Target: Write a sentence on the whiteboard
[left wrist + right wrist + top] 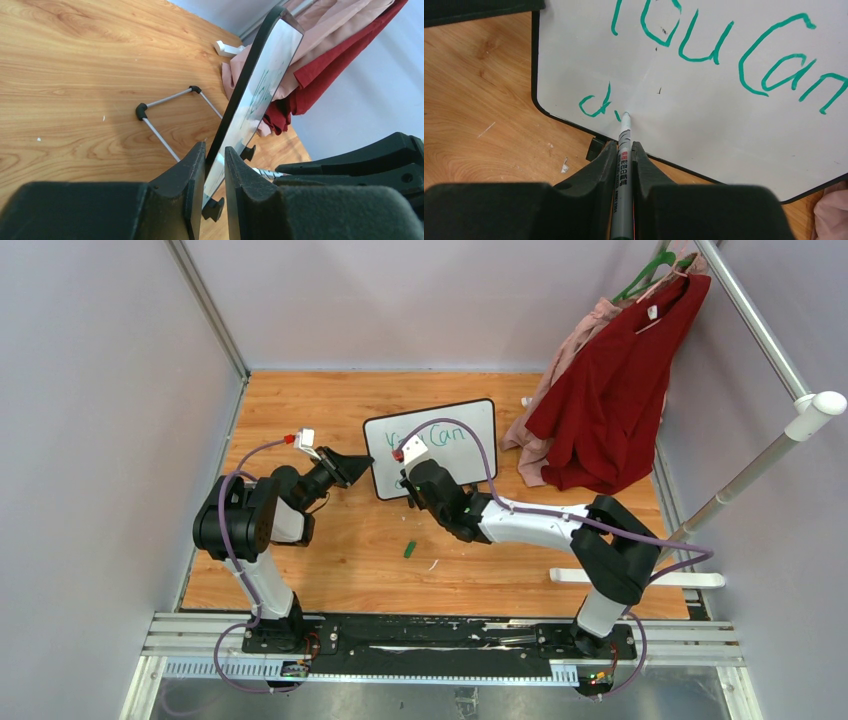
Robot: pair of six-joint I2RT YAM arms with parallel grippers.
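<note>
The whiteboard [445, 450] stands tilted on the wooden table, propped on its wire stand [162, 117]. My left gripper [362, 462] is part open around the whiteboard's left edge; in the left wrist view the board [262, 80] runs edge-on between the fingers [192, 170]. My right gripper [625, 146] is shut on a grey marker [624, 155] whose tip touches the board [724, 130] at its lower left. The sentence [719, 45] in green reads "You Can" on the top line, with a "d" [596, 104] and a short stroke below.
A green marker cap [410, 549] lies on the table in front of the board. Red [610, 390] and pink [560, 360] garments hang from a white rail [760, 340] at the right, reaching the table beside the board. A white bar [640, 578] lies near the right arm.
</note>
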